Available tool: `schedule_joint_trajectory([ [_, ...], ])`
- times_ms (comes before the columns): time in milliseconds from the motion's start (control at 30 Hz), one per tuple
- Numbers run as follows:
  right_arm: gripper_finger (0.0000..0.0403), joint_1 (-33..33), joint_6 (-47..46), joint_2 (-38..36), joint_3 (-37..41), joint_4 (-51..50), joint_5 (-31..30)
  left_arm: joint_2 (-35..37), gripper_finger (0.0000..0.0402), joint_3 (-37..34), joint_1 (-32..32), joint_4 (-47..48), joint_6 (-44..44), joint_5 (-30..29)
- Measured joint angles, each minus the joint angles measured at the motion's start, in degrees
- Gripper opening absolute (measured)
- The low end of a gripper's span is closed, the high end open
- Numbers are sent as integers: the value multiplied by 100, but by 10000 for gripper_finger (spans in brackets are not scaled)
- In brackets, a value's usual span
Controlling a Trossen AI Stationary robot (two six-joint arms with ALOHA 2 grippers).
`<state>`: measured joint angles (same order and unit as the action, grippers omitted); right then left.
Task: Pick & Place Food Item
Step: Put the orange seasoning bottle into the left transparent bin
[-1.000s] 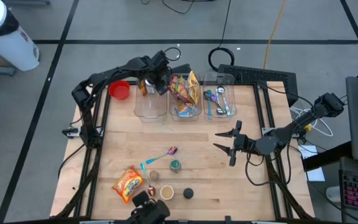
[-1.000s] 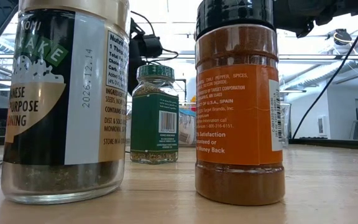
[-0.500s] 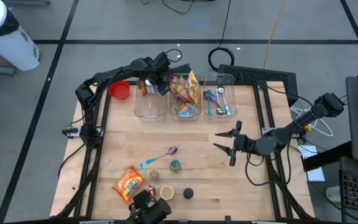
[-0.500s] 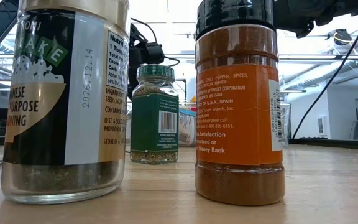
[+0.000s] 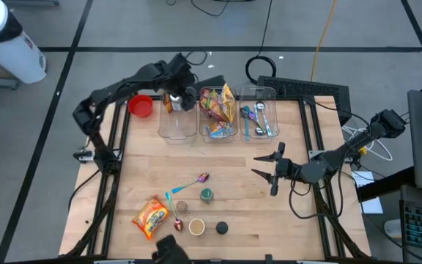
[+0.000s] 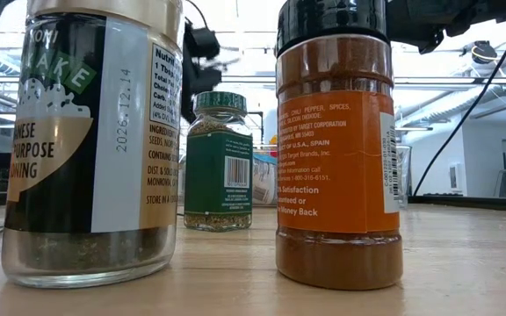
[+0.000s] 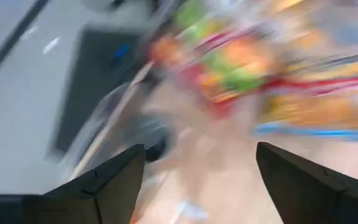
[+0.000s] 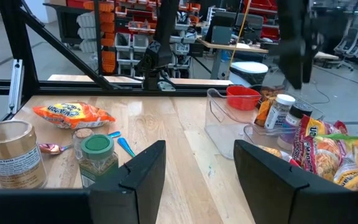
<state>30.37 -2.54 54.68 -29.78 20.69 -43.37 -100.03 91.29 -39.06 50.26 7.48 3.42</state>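
Wood table (image 5: 299, 220) is lying open between the hands. Left hand (image 5: 179, 94), fingers apart, is hovering over the clear plastic bin (image 5: 176, 126) at the far edge. Right hand (image 5: 268, 169), fingers spread, is waiting mid-table. Orange snack bag (image 5: 151, 216) is lying near the front edge.

Three bins in a row at table (image 5: 226, 165) far edge: left bin (image 5: 177, 125) holds bottles, middle bin (image 5: 219, 126) snack packets, right bin (image 5: 261, 121) spoons. Bowl (image 5: 141, 106) left of them. Near edge: chip bag (image 5: 151, 215), spice jars (image 5: 206, 195), spoons beside.
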Motion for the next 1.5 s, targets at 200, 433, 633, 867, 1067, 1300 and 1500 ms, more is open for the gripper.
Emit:
schedule_joint_trajectory([
  [200, 183, 9, -5, 0, 0, 0, 8, 1365, 286, -1239, 473, -1258, 198, 1475],
  [433, 183, 9, -56, 0, 1, -90, 15, 3391, 276, -4171, 1614, -3755, -883, 694],
  [633, 183, -283, -354, 237, 212, 503, 758, 4688, 287, -5883, 2587, -5686, -1364, 242],
  [867, 210, -300, -87, 1785, 240, 2199, 2626, 5342, 293, -6939, 3081, -7088, -1468, -588],
  [1067, 284, 122, -370, 3252, 167, 3416, 3155, 5233, 283, -7214, 3100, -7558, -1956, -765],
  [1300, 319, 241, -877, 4704, -595, 3388, 3002, 4955, 276, -7222, 3130, -7883, -2455, -657],
  [1500, 309, 283, -874, 5535, -1561, 2890, 3618, 4755, 287, -7222, 3333, -8515, -2043, -649],
])
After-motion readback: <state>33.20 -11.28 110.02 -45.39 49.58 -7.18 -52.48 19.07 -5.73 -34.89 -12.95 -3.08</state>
